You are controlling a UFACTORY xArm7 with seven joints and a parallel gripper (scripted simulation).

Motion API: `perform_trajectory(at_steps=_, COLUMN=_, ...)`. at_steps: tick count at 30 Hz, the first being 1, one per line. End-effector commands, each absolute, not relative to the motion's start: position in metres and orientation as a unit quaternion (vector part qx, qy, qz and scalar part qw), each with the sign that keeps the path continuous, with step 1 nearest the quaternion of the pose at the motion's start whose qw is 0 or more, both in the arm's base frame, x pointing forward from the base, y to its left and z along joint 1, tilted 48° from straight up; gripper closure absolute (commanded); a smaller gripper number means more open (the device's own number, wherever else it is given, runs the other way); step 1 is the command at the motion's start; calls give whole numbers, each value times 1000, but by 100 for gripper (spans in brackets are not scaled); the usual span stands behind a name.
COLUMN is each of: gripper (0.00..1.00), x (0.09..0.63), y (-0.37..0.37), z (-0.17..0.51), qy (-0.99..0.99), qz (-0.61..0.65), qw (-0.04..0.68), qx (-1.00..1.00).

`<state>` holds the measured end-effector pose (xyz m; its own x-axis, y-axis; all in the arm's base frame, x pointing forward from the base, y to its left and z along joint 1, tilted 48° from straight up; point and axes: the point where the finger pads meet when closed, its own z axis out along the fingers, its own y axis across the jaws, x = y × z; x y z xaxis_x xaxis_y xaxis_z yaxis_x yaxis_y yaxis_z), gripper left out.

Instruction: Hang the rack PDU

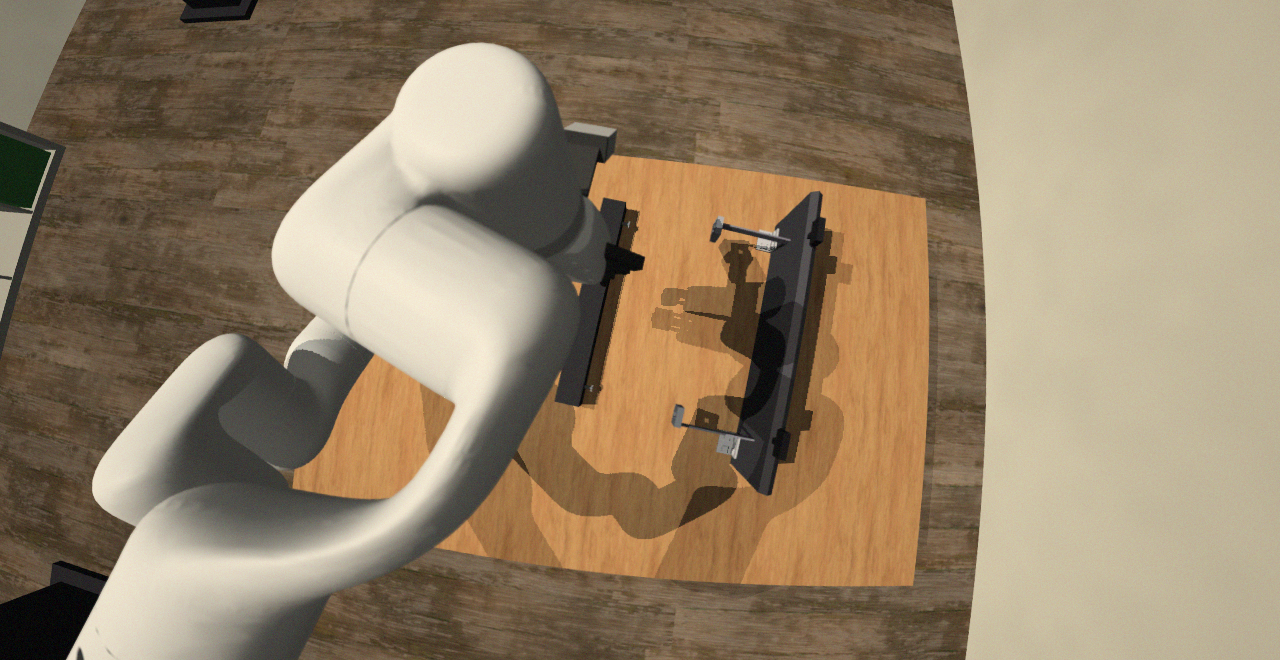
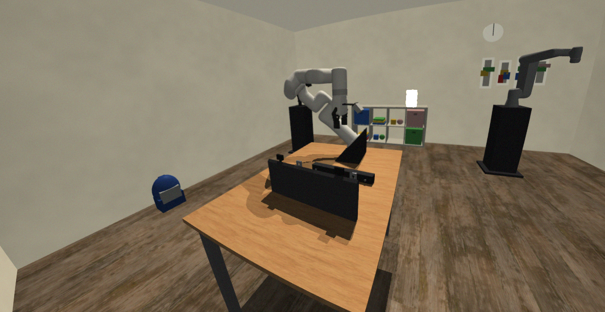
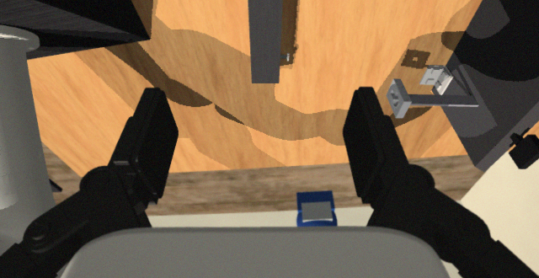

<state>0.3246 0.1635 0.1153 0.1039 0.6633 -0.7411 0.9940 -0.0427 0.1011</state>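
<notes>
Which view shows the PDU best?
Top. The PDU lies along the table, most of its length visible, a stretch below its upper end under the arm. Wrist shows only one end beyond the open, empty claw. Exterior shows it partly hidden behind the panel.

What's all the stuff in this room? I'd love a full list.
Table: one, light wood, middle of the room.
Rack PDU: one, long black bar, lying on the table.
Upright panel: one, black, standing on the table.
Keyhole plates: two, grey, on arms sticking out from the panel.
Wedge block: one, black, far end of the table.
Blue helmet-like object: one, on the floor by the wall.
Shelf unit: one, white, back wall, holding coloured boxes.
Second arm: one, grey, on a black pedestal.
Wall clock: one, white.
Robot arm: one, white.
Gripper: one, black fingers spread, empty, above the table.
</notes>
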Motion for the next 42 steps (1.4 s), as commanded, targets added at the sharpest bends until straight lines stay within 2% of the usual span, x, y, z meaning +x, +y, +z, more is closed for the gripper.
perform_trajectory(at_steps=1, gripper=3, x=325, y=165, z=116, qy=617, qz=-260, qw=315, qx=673)
perform_trajectory(at_steps=20, gripper=3, x=325, y=157, z=108, qy=616, qz=-258, qw=317, qx=674)
perform_trajectory(at_steps=42, gripper=3, x=330, y=75, z=36, qy=616, qz=-258, qw=317, qx=674)
